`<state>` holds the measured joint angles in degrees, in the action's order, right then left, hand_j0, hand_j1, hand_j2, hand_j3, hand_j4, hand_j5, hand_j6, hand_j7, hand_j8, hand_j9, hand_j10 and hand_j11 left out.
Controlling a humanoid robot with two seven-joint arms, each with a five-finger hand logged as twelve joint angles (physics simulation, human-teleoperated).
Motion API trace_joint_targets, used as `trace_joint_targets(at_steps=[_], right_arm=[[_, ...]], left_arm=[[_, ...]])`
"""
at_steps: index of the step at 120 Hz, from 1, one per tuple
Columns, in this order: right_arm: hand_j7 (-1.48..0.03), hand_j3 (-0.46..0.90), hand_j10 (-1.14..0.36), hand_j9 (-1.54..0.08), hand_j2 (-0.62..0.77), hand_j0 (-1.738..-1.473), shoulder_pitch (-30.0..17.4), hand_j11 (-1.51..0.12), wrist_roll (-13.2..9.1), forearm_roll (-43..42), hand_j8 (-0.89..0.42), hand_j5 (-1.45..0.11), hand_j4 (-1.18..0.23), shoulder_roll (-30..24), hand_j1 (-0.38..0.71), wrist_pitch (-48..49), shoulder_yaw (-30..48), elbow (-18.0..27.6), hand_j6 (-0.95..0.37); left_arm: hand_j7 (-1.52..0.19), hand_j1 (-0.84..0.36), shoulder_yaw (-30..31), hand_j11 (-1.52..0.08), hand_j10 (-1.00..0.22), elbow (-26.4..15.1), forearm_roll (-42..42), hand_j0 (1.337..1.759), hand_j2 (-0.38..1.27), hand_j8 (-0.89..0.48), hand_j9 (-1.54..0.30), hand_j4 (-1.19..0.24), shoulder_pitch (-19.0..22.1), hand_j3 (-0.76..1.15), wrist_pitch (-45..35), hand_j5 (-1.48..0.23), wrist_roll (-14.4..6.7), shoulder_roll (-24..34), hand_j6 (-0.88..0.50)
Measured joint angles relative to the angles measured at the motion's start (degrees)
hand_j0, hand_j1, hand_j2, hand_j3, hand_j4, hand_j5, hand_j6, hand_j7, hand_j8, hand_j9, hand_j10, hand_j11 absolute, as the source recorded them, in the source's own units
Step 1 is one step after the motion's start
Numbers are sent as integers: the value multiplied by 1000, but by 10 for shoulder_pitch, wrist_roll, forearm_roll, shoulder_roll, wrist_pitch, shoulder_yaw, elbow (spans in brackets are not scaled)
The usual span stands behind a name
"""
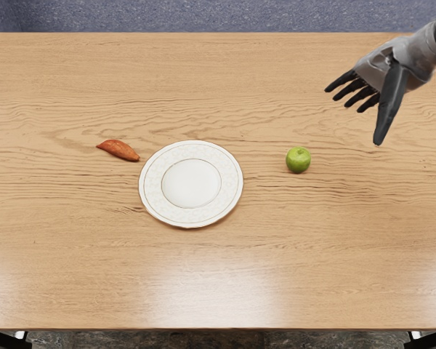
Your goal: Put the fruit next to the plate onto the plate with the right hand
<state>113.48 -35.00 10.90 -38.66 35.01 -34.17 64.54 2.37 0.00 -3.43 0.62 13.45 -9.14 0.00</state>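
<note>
hovering over the table, our right hand has its fingers spread and holds nothing; we see the green apple nearer us and left of it, apart from the plate farther left.

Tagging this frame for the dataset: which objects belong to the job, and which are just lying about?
Job: plate; green apple to its right; right hand, fingers spread, holding nothing.
Lying about: orange-red tapered item by the plate's left rim, which looks more like a vegetable than a fruit.
</note>
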Motion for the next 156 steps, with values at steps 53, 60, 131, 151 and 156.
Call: trace_joint_targets(at_steps=[53,60,131,151,156], right_arm=[[0,0,-1,0,0,-1658,-68,0,0,-79,-1,0,-1,189,-349,-135,58,-78,-2],[0,0,-1,0,0,-1658,-75,0,0,-83,-1,0,-1,208,-349,-178,41,-75,-2],[-159,0,-124,-159,-24,-1658,-210,-159,0,-183,-124,-159,-124,267,-203,-430,27,-71,-125],[-207,0,-160,-207,-31,-1658,-225,-207,0,-198,-161,-207,-161,277,-159,-458,28,-74,-162],[-218,0,-169,-218,-33,-1658,-230,-218,0,-207,-170,-218,-169,278,-148,-470,28,-74,-170]], left_arm=[[-15,335,0,-15,-12,0,0,1658,2,-13,-15,-13,0,0,0,-15,0,0,-13],[-15,335,0,-15,-12,0,0,1658,2,-13,-15,-13,0,0,0,-15,0,0,-13],[-15,335,0,-15,-12,0,0,1658,3,-13,-15,-13,0,0,0,-15,0,0,-13],[-15,335,0,-15,-12,0,0,1658,2,-13,-15,-13,0,0,0,-15,0,0,-13],[-15,335,0,-15,-12,0,0,1658,3,-13,-15,-13,0,0,0,-15,0,0,-13]])
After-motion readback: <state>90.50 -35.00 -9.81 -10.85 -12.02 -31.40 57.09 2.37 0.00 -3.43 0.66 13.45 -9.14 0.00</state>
